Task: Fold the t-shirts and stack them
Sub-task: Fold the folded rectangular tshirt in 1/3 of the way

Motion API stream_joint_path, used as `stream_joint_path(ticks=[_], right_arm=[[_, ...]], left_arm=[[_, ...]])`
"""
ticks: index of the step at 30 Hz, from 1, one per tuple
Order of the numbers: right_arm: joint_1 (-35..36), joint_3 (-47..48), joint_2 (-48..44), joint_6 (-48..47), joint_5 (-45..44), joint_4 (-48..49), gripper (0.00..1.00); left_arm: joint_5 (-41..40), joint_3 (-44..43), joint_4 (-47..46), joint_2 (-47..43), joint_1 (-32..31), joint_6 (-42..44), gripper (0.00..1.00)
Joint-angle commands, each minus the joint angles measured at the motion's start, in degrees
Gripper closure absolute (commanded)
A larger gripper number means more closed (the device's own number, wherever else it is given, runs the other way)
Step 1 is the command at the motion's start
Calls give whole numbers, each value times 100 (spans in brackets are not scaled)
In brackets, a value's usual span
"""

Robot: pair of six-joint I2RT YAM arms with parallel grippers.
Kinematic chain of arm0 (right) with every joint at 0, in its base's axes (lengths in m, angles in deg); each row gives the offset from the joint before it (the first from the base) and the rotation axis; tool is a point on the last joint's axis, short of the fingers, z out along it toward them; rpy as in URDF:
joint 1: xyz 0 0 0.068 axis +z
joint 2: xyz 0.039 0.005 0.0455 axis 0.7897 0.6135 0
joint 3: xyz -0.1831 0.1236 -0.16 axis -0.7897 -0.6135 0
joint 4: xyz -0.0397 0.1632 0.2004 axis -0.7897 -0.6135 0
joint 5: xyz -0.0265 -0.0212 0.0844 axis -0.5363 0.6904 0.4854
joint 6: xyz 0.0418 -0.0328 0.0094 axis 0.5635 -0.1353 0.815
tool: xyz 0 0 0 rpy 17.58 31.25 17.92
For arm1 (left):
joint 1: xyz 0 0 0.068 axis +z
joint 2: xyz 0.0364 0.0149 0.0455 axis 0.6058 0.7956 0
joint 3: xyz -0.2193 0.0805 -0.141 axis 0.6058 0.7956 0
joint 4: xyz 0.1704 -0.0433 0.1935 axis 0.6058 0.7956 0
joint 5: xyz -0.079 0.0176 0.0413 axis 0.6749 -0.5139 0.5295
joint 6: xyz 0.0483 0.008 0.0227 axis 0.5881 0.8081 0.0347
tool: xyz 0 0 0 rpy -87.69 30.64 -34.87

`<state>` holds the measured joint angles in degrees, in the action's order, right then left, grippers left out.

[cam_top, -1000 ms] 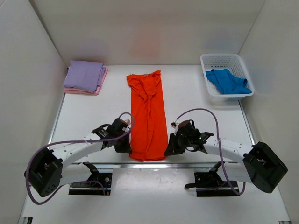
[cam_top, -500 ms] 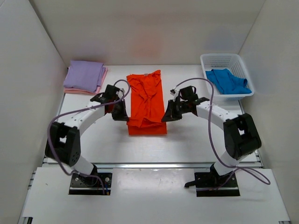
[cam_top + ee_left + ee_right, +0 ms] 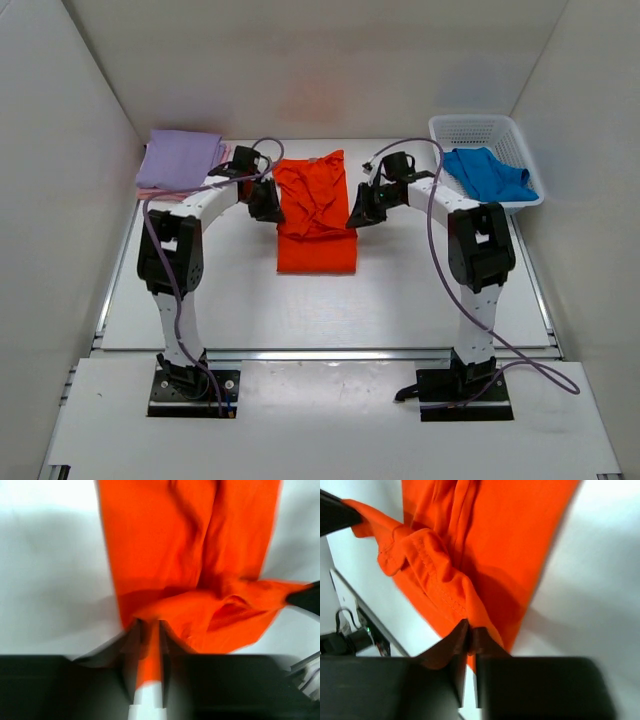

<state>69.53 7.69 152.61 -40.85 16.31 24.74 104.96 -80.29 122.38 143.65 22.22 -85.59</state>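
The orange t-shirt (image 3: 316, 215) lies mid-table, doubled over itself, its fold edge nearest me. My left gripper (image 3: 268, 205) is at its far left edge and my right gripper (image 3: 358, 215) at its far right edge. In the left wrist view the left gripper (image 3: 149, 625) has a lifted fold of orange cloth (image 3: 165, 545) between jaws that stand only narrowly apart. The right gripper (image 3: 470, 630) pinches the stitched hem of the orange shirt (image 3: 510, 540). A folded lavender t-shirt (image 3: 180, 160) lies on a pink one (image 3: 222, 152) at the far left. A blue t-shirt (image 3: 487, 173) sits crumpled in the basket.
The white mesh basket (image 3: 470, 128) stands at the far right corner against the wall. White walls close in the table on the left, back and right. Both arms reach far out over the table, their cables looping above them.
Both grippers have carried the shirt's near hem away from me to about its middle, folding up its near part. The left jaws have parted slightly.
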Motion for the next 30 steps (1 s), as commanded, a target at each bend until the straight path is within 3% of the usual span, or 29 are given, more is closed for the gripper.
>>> stream_joint_path(ticks=[1, 2, 4, 7, 10, 13, 19, 25, 30], right_arm=[[-364, 911, 421, -159, -27, -141, 88], [-357, 1148, 457, -115, -53, -63, 83], [-523, 1396, 580, -62, -106, -70, 73], [-620, 1327, 362, -79, -194, -71, 52], [-594, 546, -94, -62, -247, 200, 43], [-498, -552, -691, 69, -300, 570, 42], [-85, -2845, -1782, 755, -502, 1939, 43], [267, -4051, -2267, 1871, -968, 3022, 43], [329, -4237, -2083, 2258, -1223, 3488, 43]], left_arm=[[439, -774, -272, 332, 311, -201, 61], [737, -967, -352, 489, 494, -402, 54], [1091, -1004, -799, 526, 654, -720, 54], [1118, -250, -1396, -60, 830, -1125, 52], [1083, 963, -1810, -711, 796, -1231, 52], [881, 2297, -1943, -1344, 498, -1213, 53], [-6, 3977, -2487, -2346, -276, -1756, 48], [-682, 4577, -2990, -2743, -470, -2460, 48], [-991, 4692, -3323, -2762, -497, -2838, 48]])
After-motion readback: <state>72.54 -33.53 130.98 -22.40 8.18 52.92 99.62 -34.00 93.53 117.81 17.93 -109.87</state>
